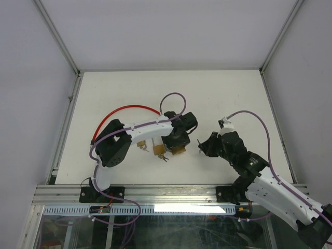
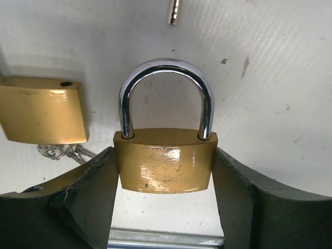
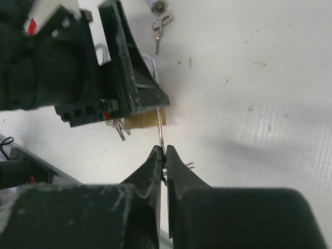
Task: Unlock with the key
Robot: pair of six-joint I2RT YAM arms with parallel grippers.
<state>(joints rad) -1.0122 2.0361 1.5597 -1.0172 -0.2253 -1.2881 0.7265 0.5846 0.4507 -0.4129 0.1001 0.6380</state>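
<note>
— Where's the padlock [image 2: 165, 161]?
— Clamped between the left fingers [image 2: 88, 181], near the bench's [image 2: 270, 78] front edge, with its shackle shut. The right fingers [image 3: 150, 166] pinch the key [image 3: 160, 127], its tip still short of the lock body.
— What's next?
— Probably seating it, then twisting. All three views show the key. The left wrist view shows a second padlock [image 2: 44, 110].

Top external view — fixed high behind the arm bases [image 1: 101, 193], looking down over the whole worktop [image 1: 218, 93]. Left wrist view sits very close to the padlock [image 2: 165, 161], facing it square-on. Right wrist view looks along the right gripper [image 3: 165, 155] toward that padlock — both wrist views share it.
</note>
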